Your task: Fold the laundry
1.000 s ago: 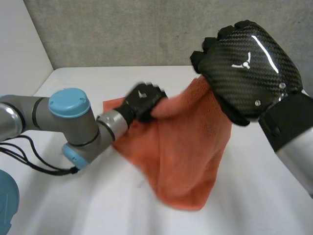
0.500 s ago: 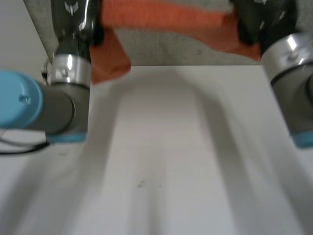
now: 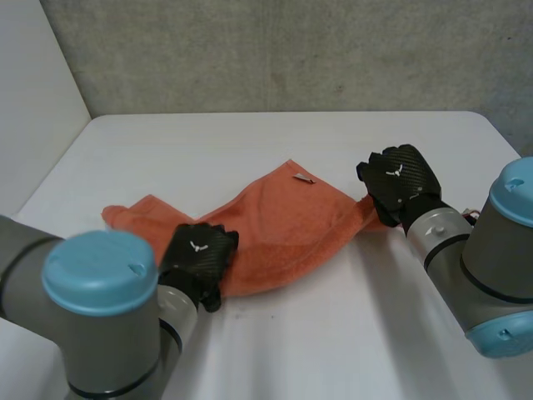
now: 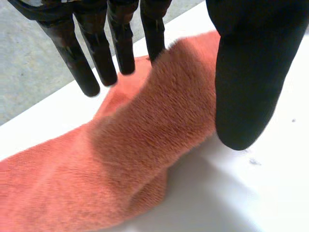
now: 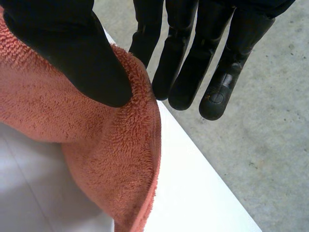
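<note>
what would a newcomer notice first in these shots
The eye goes first to the orange towel, lying rumpled across the middle of the white table. Next come the two black hands pinching it. The left hand has the towel's near edge between its thumb and fingers, and the right hand holds the corner on the right arm's side the same way.

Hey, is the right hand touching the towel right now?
Touching. The right wrist view shows the right hand pinching the towel by its edge between thumb and fingers.
</note>
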`<state>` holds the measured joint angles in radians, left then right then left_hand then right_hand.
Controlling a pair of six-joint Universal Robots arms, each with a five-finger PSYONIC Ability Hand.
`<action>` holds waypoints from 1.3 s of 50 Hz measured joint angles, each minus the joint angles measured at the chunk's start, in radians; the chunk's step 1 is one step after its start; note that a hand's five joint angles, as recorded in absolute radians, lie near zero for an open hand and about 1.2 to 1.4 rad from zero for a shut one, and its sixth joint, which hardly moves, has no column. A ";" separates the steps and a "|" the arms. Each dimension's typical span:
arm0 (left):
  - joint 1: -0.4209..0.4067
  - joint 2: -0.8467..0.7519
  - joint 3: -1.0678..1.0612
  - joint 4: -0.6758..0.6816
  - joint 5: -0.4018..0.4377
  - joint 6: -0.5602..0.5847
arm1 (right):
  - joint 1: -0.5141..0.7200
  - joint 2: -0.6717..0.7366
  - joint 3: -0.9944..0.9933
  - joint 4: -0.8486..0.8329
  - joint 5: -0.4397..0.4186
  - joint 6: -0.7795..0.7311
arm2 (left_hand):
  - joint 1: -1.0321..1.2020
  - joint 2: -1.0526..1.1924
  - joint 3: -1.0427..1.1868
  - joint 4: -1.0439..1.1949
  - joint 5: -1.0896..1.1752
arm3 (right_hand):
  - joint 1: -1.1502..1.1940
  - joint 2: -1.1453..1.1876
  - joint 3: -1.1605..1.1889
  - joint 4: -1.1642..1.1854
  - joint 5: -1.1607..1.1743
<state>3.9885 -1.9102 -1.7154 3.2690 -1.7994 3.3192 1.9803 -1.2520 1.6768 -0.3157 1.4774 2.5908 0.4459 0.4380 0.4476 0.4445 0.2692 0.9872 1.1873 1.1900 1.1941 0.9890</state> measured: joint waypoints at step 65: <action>0.353 -0.107 0.590 0.613 0.176 0.137 | -0.087 0.012 -0.440 -0.197 0.198 0.115 | 0.756 0.780 0.768 0.772 0.768 | 0.000 0.000 0.000 0.000 0.000</action>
<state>4.3412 -2.0175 -1.1254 3.8819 -1.6233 3.4565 1.8930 -1.2400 1.2365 -0.5122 1.6756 2.7062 1.2020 1.2177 1.2158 1.2163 1.0375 0.9873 1.1874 1.1904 1.1943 0.9893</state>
